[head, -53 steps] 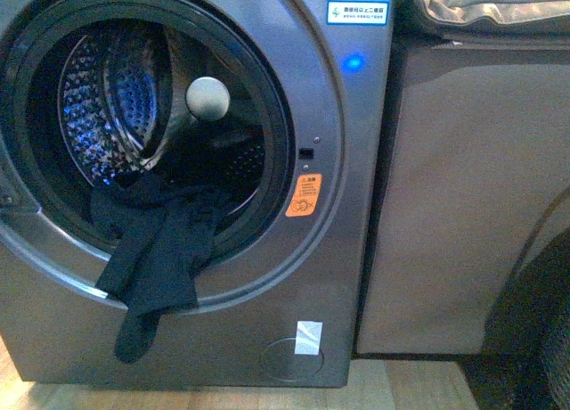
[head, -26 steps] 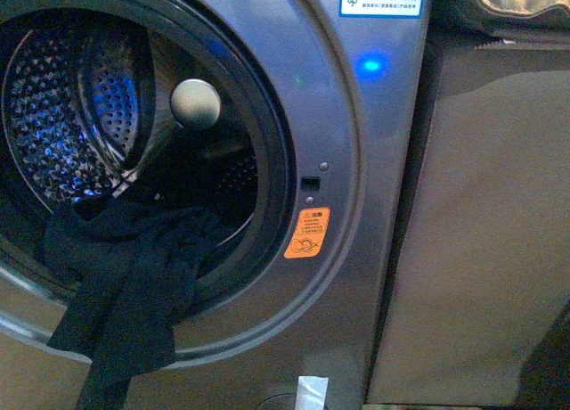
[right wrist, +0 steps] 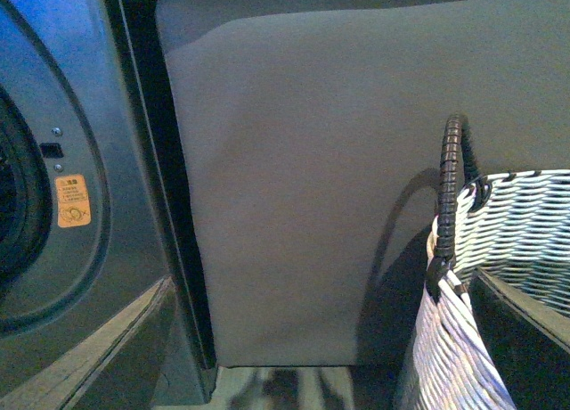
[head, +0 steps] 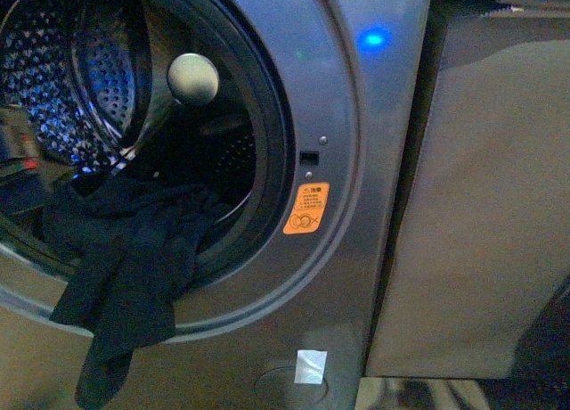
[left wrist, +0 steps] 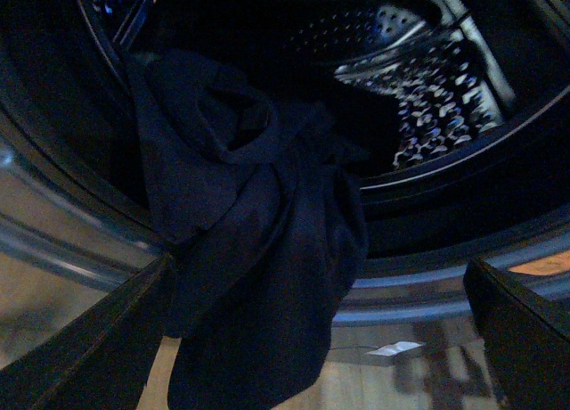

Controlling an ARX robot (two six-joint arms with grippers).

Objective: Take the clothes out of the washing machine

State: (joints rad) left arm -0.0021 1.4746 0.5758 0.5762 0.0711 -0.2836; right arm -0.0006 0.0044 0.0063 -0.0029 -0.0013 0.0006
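The clothes [head: 125,276] are seen draped from the washing machine [head: 347,98] drum over its rim, just ahead of the left hand [left wrist: 318,266], spread wide and empty, while a woven basket [right wrist: 525,223] is seen just beside the right hand [right wrist: 319,283], likewise spread.

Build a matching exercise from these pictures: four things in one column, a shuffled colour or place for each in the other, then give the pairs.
1. clothes
2. sticker
3. indicator light
4. basket

A. glowing blue
B. black, draped over the lower rim of the washing machine opening
C. orange, beside the porthole
D. woven, with a black handle

Pairs: 1-B, 2-C, 3-A, 4-D
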